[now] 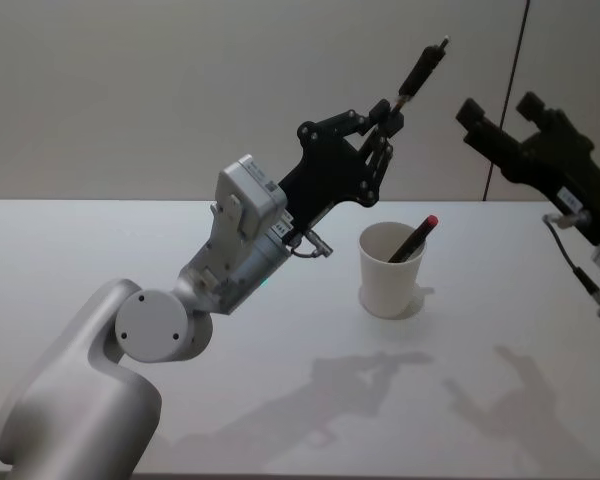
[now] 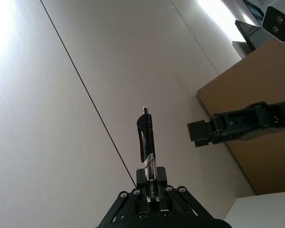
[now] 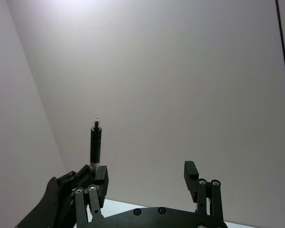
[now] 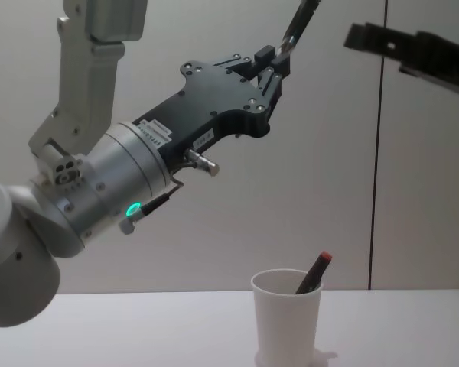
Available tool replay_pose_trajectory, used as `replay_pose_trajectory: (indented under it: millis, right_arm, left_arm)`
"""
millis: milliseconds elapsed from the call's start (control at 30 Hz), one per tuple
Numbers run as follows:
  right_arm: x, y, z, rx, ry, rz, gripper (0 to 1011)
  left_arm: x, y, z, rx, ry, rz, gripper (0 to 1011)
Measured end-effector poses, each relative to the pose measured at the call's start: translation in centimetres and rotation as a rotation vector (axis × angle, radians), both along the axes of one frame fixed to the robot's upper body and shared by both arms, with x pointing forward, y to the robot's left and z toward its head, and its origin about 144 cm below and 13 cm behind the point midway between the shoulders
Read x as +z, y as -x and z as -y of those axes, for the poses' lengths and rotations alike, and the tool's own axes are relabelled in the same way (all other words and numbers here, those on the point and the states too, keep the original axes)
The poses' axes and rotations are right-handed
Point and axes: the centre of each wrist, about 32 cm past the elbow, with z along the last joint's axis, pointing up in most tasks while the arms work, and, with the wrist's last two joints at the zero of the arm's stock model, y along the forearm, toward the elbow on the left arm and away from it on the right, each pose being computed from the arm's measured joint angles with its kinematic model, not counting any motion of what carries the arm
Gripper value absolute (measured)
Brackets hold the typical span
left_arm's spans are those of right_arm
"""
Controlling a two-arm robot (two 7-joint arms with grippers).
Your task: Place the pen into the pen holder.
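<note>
The counter point(image 1: 80, 240) is a plain white surface that runs back to a pale wall. The pen holder point(image 1: 385, 280), a white paper cup, stands upright on it, right of the middle. Soft shadows lie across the counter's near part.

The left arm point(image 1: 70, 400) is smooth pale grey, its rounded joint capped by a flat disc point(image 1: 150, 325) with small dark screws. The wrist cylinder point(image 4: 126, 180) is silver, with a green light point(image 4: 130, 209) and a thin cable point(image 4: 159, 201) on it. Beyond that cylinder, the left tool point(image 1: 385, 115) is matt black, with linked bars and silver screw heads. The right tool point(image 1: 500, 110) is black too, with a white label point(image 1: 570, 201).
</note>
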Motion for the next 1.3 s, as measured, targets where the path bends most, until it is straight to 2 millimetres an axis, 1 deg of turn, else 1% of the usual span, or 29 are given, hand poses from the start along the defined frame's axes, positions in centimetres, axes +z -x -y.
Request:
replay_pose_trajectory:
  millis: [667, 1300]
  right_arm:
    - [1.8, -0.8, -1.0, 0.093, -0.056, -0.008, 1002]
    - [2.6, -1.6, -2.3, 0.115, -0.079, -0.014, 1002]
  left_arm:
    - [0.0, 0.0, 0.0, -0.001, 0.000, 0.001, 130]
    - [0.0, 0.0, 0.0, -0.001, 0.000, 0.001, 130]
